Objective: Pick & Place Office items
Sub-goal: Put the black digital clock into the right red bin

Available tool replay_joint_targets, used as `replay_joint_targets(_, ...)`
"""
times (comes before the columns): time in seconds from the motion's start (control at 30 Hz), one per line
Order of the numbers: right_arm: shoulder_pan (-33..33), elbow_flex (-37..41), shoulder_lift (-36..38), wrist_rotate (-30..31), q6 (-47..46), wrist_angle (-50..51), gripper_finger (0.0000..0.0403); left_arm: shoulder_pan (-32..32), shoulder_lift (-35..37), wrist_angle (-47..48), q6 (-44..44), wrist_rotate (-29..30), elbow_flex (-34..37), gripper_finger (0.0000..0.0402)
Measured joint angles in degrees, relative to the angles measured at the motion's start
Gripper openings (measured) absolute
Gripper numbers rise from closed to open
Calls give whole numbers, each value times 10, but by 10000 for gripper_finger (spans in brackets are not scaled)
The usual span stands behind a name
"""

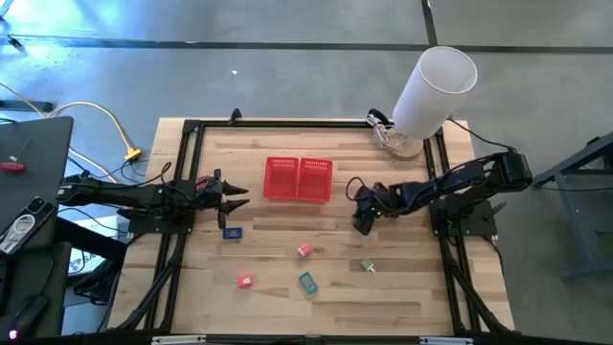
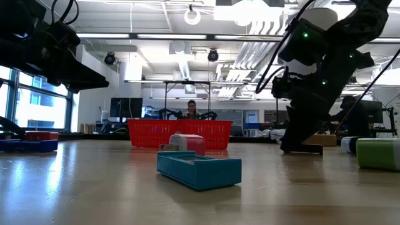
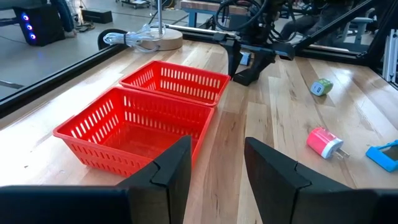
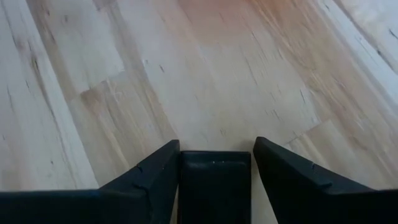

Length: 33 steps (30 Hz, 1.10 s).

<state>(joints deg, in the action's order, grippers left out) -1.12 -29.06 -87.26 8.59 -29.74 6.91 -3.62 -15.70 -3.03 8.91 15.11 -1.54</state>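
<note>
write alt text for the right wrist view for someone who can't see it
The right gripper points down at the bare wooden table, its two dark fingers part open around a small black item between them. Nothing else is in this view.

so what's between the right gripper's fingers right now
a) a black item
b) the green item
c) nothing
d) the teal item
a: in the right wrist view a black item sits squarely between the right gripper's two fingers, low over the bare wooden table.
</note>
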Motion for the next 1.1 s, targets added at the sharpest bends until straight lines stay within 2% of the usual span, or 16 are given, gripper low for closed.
replay_joint_targets(0.53, -10, -2, 2, -21, 47, 20, 201, 0, 0, 0, 1, -3, 0, 141)
replay_joint_targets(0.63, -10, -2, 2, -23, 58, 20, 189, 0, 0, 0, 1, -3, 0, 141)
replay_joint_targets(0.8, -11, -2, 3, -25, 58, 21, 146, 0, 0, 0, 1, -2, 0, 141)
replay_joint_targets(1.1, -13, -2, 10, -17, 81, 3, 143, 0, 0, 0, 1, -2, 0, 141)
